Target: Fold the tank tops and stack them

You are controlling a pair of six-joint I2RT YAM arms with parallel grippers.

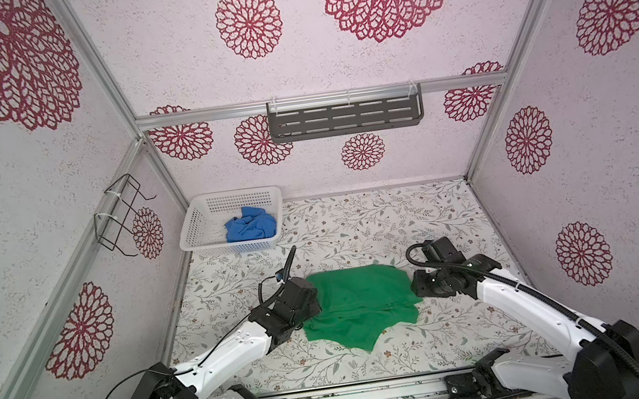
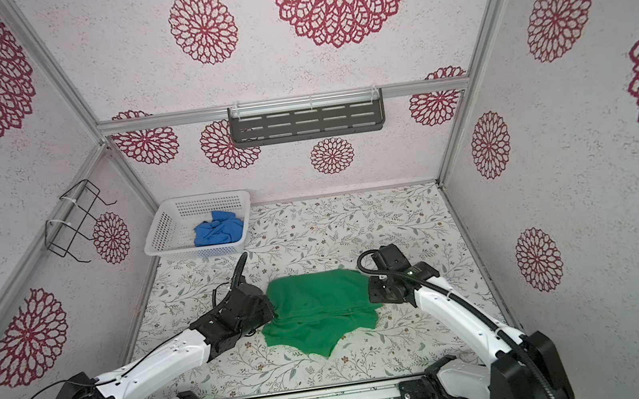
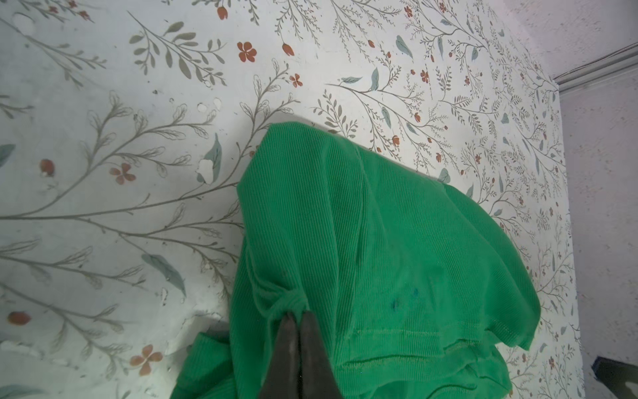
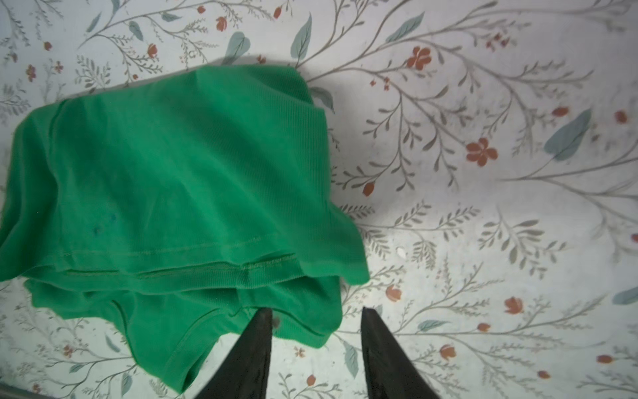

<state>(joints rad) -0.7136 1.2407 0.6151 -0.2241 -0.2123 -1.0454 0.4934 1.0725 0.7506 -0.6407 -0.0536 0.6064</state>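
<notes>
So the left gripper (image 3: 299, 315) is pinched nearly shut on a bunched bit of the green tank top (image 1: 360, 300), which lies half-folded mid-table, the right gripper (image 4: 316, 311) is spread open and empty at its other edge, and the blue tank top (image 1: 250, 228) sits crumpled in the white basket (image 1: 203, 224) back left.

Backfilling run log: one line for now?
green tank top: part-folded on table; blue tank top: in basket; left gripper: shut on green tank top; right gripper: open
</notes>
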